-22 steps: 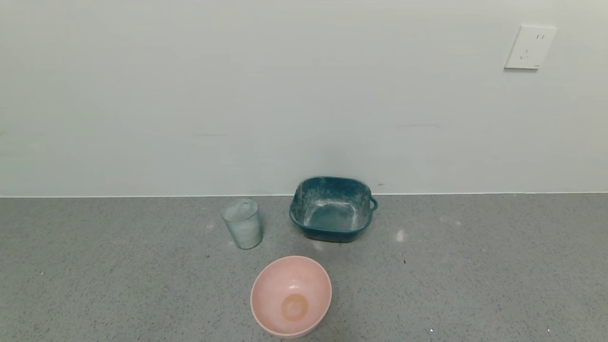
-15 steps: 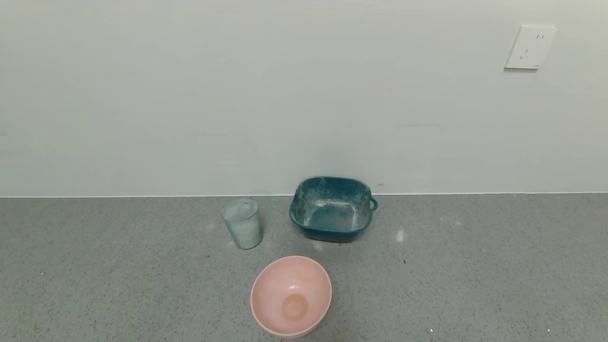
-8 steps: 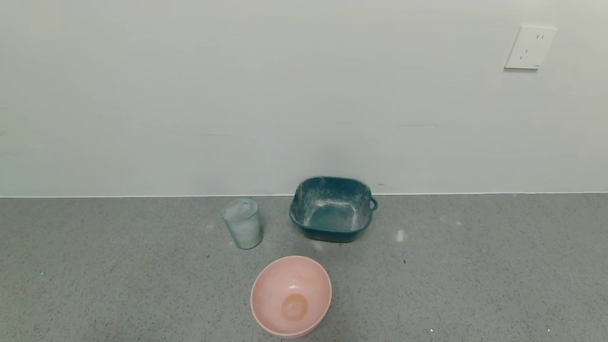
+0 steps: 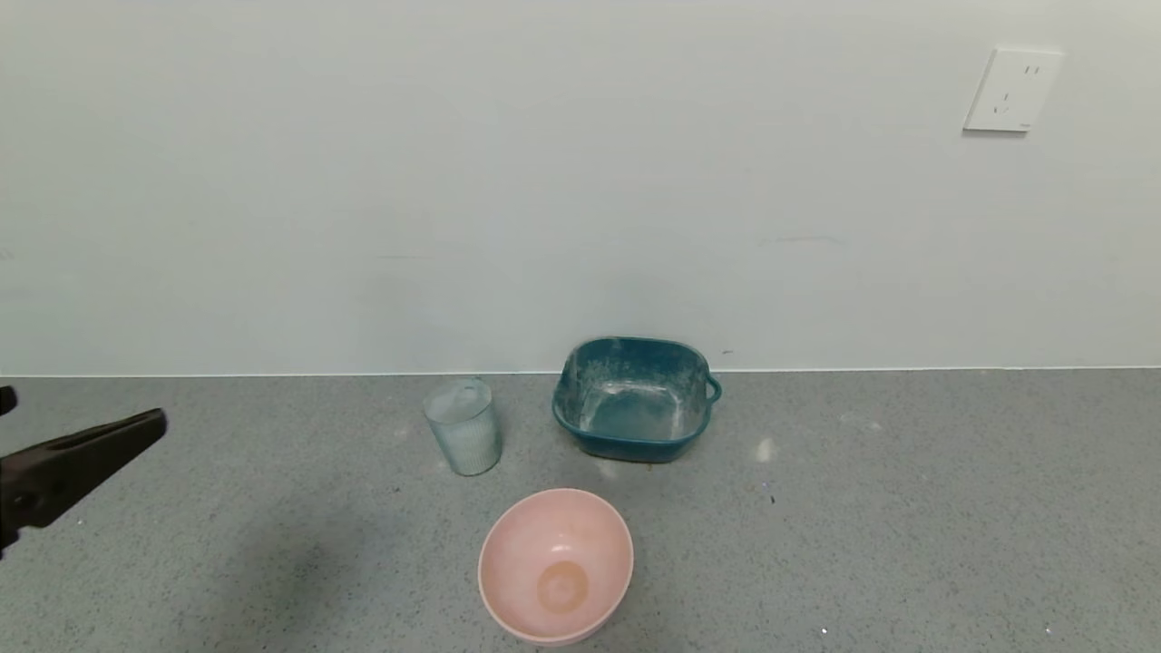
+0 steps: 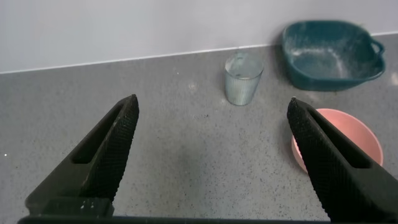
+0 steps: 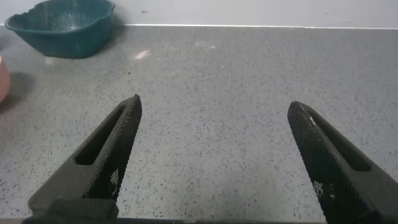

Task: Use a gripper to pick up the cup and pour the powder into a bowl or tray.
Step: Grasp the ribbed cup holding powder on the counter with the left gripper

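The left gripper [image 5: 211,109] hung at the 9 o'clock edge of the head view, above the counter [image 4: 907,526] and well apart from the cup [image 4: 463,426]; its fingers [image 4: 86,453] were spread wide and held nothing. The cup stood upright near the wall, with clear glass [image 4: 458,399] showing at its top. Just beside it, toward 3 o'clock, sat a teal tray [image 4: 632,399] filmed with white dust. The pink bowl [image 4: 555,562] lay at 6 o'clock of the pair, apart from both. The right gripper [image 6: 214,109] was outside the head view; its wrist view showed it spread wide over bare counter, empty, with the tray off toward its 10 o'clock.
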Action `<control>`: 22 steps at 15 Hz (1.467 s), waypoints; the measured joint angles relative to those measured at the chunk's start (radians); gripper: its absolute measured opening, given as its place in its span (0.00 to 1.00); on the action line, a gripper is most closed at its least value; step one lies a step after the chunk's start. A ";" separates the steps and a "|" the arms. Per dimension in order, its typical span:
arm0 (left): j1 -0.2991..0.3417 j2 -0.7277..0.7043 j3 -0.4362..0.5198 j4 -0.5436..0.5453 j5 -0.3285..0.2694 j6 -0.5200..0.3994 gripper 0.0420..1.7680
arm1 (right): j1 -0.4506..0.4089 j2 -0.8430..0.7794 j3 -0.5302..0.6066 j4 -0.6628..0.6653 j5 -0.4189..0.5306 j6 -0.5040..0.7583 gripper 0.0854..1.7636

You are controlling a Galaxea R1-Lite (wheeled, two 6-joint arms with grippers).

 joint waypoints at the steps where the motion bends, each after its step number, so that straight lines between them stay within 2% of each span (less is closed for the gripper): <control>1: -0.001 0.064 -0.019 -0.004 -0.001 0.001 0.97 | 0.000 0.000 0.000 0.000 0.000 0.000 0.97; 6: -0.022 0.403 -0.035 -0.149 -0.012 0.008 0.97 | 0.000 0.000 0.000 0.000 0.000 0.000 0.97; 10: -0.029 0.596 0.044 -0.290 -0.082 0.009 0.97 | 0.000 0.000 0.000 0.000 0.000 0.000 0.97; 12: -0.041 0.674 0.095 -0.404 -0.093 0.010 0.97 | 0.000 0.000 0.000 0.000 0.000 0.000 0.97; 15: -0.067 0.788 0.169 -0.636 -0.093 0.011 0.97 | 0.000 0.000 0.000 0.000 0.000 0.000 0.97; 17: -0.090 0.857 0.200 -0.736 -0.089 0.015 0.97 | 0.000 0.000 0.000 0.000 0.000 0.000 0.97; 22: -0.114 0.986 0.205 -0.772 -0.089 0.011 0.97 | 0.000 0.000 0.000 0.000 0.000 0.000 0.97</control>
